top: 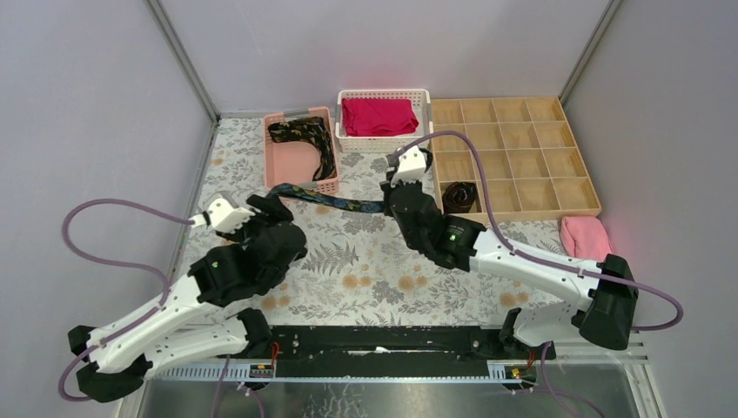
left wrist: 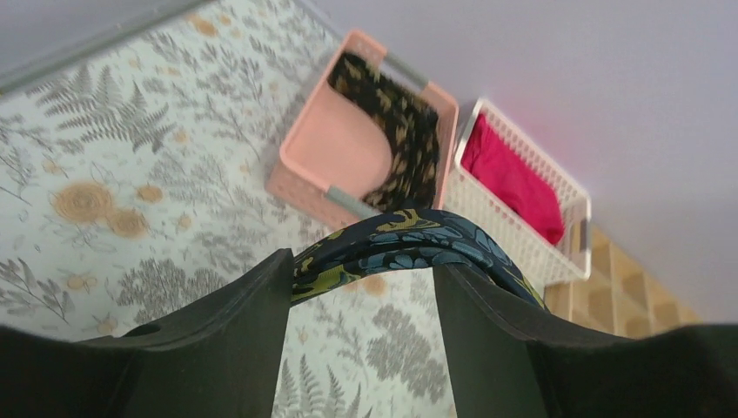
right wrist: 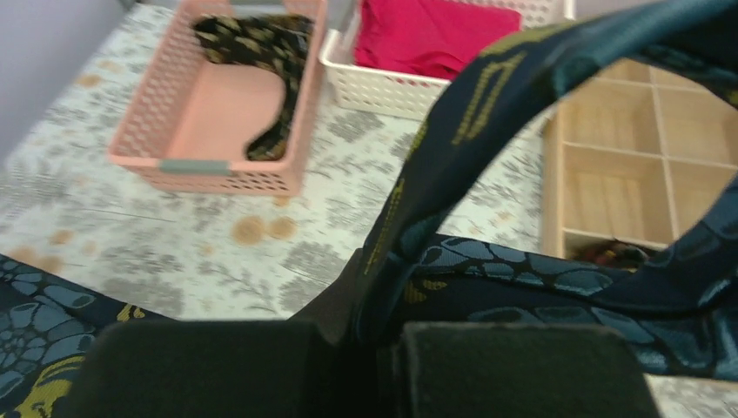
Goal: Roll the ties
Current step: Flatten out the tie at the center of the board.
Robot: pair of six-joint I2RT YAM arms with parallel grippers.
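Note:
A blue-teal patterned tie point(top: 335, 202) hangs in the air between my two grippers over the floral tablecloth. My right gripper point(right wrist: 387, 335) is shut on one end of it, and the fabric point(right wrist: 487, 279) loops up and away from the pinch. My left gripper point(left wrist: 361, 270) is open, and the tie point(left wrist: 400, 244) lies draped across the tips of both fingers. A second tie point(top: 306, 139), black with gold-brown flowers, lies curled in the pink basket point(top: 287, 164). A rolled dark tie point(top: 459, 196) sits in a compartment of the wooden organizer point(top: 522, 148).
A white basket point(top: 384, 144) with a folded red cloth point(top: 379, 116) stands behind the right gripper point(top: 386, 207). A pink towel point(top: 585, 237) lies at the right, near the organizer. The left gripper point(top: 277, 205) is just in front of the pink basket.

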